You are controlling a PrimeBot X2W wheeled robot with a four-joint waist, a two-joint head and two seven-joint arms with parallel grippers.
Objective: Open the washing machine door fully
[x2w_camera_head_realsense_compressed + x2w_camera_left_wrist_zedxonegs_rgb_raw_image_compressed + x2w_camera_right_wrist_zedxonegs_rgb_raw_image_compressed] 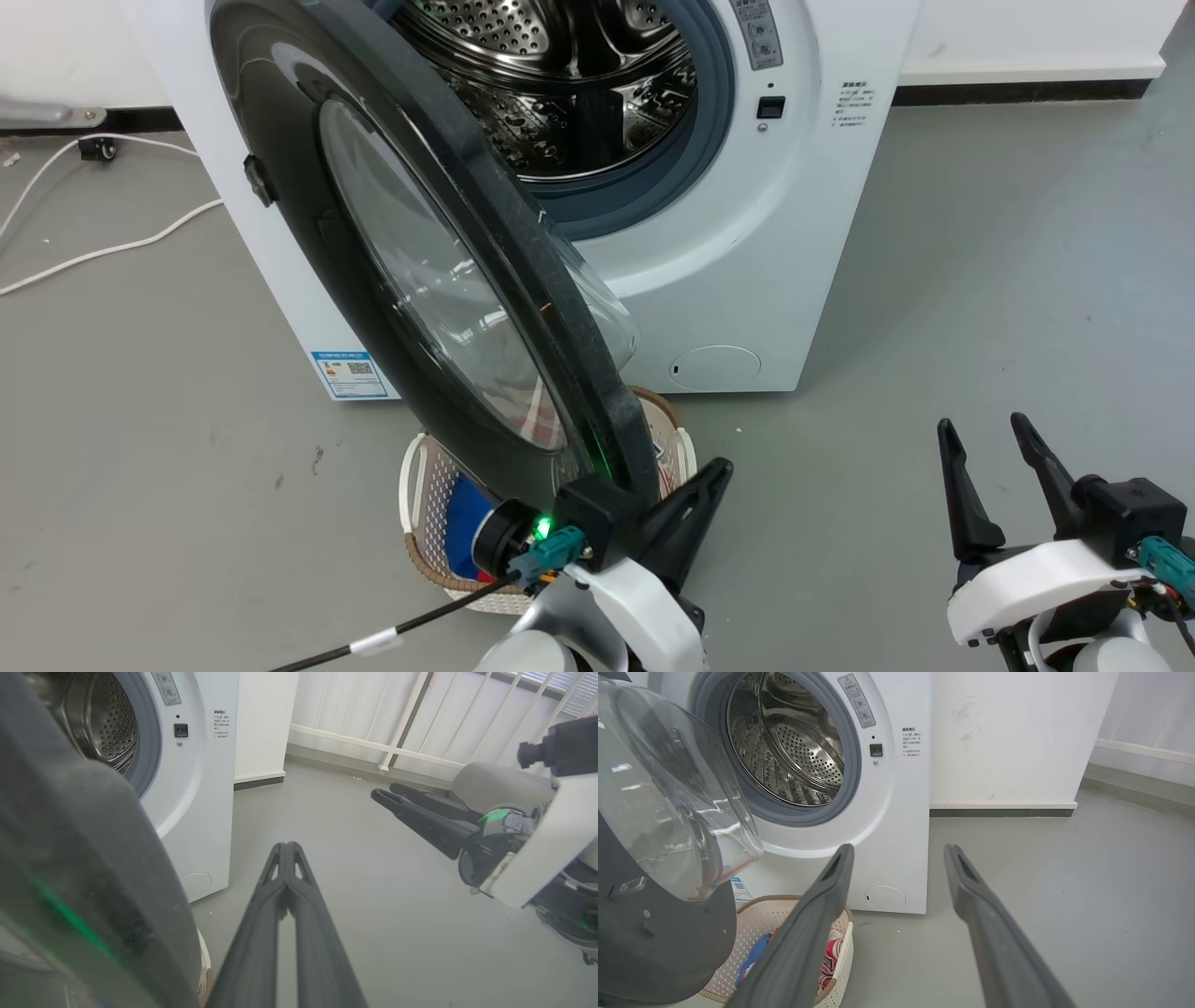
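The door (280,121) stands swung out from the washer (747,233), its lower rim over a basket (422,523). The rim sits right at the base of the left gripper (717,467), whose jaws are pressed together just right of it, holding nothing. The right gripper (982,426) hangs well apart, jaws wide.

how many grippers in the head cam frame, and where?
2: the left gripper, shut, bottom centre, beside the lower edge of the washing machine door; the right gripper, open, lower right, apart from the door.

Left gripper (285,846) pinched closed, right gripper (982,426) spread apart
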